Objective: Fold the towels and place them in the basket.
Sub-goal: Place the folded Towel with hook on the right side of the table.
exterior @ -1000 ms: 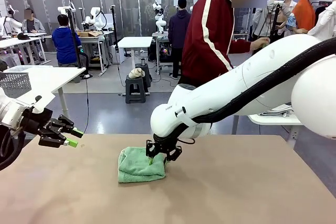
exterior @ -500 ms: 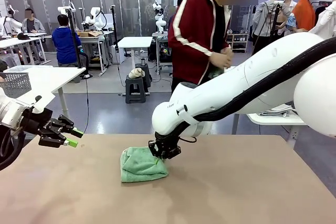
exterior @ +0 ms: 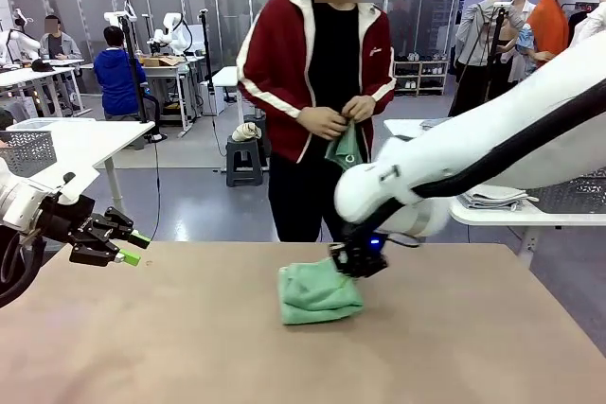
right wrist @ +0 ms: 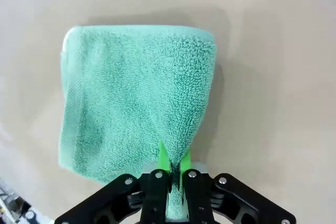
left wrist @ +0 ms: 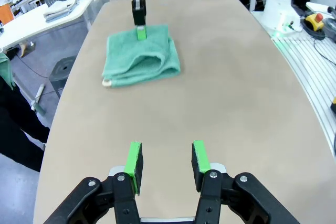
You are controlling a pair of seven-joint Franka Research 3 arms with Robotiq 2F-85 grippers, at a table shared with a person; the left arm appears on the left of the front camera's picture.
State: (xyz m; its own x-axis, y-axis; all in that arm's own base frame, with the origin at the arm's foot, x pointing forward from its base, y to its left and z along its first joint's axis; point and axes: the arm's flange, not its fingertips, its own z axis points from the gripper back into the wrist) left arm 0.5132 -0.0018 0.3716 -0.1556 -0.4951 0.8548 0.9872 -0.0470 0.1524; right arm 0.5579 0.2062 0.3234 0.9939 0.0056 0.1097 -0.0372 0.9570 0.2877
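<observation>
2 mint-green towels are in sight: 1 folded towel [exterior: 320, 292] on the 1 brown table [exterior: 473, 347] and 1 bunched towel [exterior: 346, 149] held by the 1 person [exterior: 317, 73] at the far side. 2 grey lattice baskets stand off to the sides: 1 left basket [exterior: 26, 150] and 1 right basket [exterior: 579, 192]. 1 stack of pale folded cloths [exterior: 492, 198] lies beside the right basket. The robot has 2 grippers, the left gripper [exterior: 135, 247] and the right gripper [exterior: 354, 266].

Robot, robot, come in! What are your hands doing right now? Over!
Right gripper shut on edge of folded towel, which lies on table. Left gripper open, empty, off to the side. Person at far side holds another towel, not in the way.
</observation>
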